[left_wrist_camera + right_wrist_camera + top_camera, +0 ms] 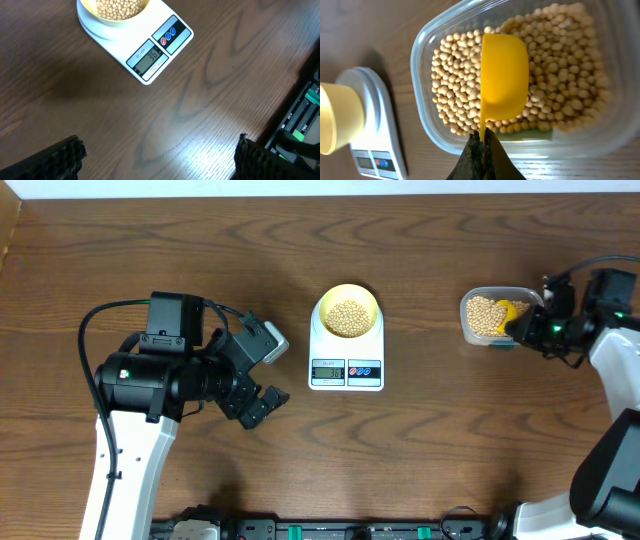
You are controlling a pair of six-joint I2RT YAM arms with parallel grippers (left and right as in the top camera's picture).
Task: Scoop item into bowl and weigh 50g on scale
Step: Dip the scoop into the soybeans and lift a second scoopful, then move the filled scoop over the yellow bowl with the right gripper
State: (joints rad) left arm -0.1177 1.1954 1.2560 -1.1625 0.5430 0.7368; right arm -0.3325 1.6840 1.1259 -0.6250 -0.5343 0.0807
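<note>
The pale-yellow bowl (347, 315) stands on the white scale (346, 368) at the table's middle and holds tan beans (347, 318). In the left wrist view the scale's display (148, 58) reads about 36, with the bowl (116, 10) at the top edge. My right gripper (483, 145) is shut on the handle of a bright yellow scoop (504, 75), whose cup is over the beans (455, 90) in a clear plastic tub (487, 315) at the right. The scale (370, 125) and bowl (340, 117) show at the left of the right wrist view. My left gripper (160, 155) is open and empty over bare table, left of the scale.
The clear tub (427, 45) lies right of the scale with a gap of bare wood between them. A dark equipment rail (330, 530) runs along the table's front edge. The left arm body (170, 375) sits left of the scale.
</note>
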